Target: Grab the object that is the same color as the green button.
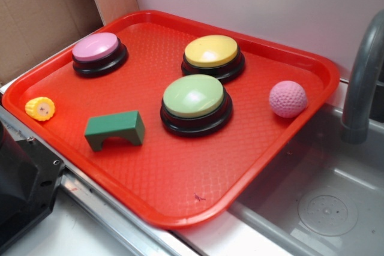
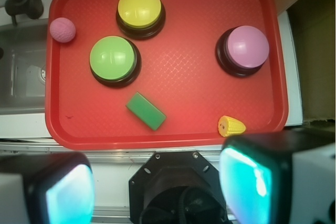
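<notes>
The gripper hangs high over the tray's lower edge, jaws spread wide and empty, likely to survey before descending. Below it, the red tray holds 3 dome buttons, a pink ball and a corn piece; the green block lies lower centre, just beside the green button.

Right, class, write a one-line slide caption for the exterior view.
Red plastic tray holding pink, yellow and pale green dome buttons, dark green arched block, pink ball and toy corn.
</notes>
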Controlling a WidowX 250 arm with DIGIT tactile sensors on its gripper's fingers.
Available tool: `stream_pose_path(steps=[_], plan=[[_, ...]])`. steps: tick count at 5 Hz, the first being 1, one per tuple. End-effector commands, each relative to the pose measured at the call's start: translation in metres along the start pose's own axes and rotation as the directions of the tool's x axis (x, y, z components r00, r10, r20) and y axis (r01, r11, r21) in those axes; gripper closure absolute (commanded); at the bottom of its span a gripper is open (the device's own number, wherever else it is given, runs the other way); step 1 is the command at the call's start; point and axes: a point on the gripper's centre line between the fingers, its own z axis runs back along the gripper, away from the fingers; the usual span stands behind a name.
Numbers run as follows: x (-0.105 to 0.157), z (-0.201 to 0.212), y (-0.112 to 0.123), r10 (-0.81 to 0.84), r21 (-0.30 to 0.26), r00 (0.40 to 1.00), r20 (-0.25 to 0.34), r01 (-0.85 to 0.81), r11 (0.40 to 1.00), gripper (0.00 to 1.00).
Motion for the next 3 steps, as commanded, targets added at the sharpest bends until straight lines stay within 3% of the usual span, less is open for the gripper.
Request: stream_pose_path(steps=[1,2,3], plan=[[0.023,-0.071,-0.032,-0.437,0.011,0.899,0.033,0.437,0.899,0.0],[0.016,-0.108,-0.027,-0.496,-0.012,0.869,-0.011,0.495,0.869,0.0],[0.006,-0.123,-0.01,-0.498,-0.005,0.867,0.011,0.498,0.867,0.0]])
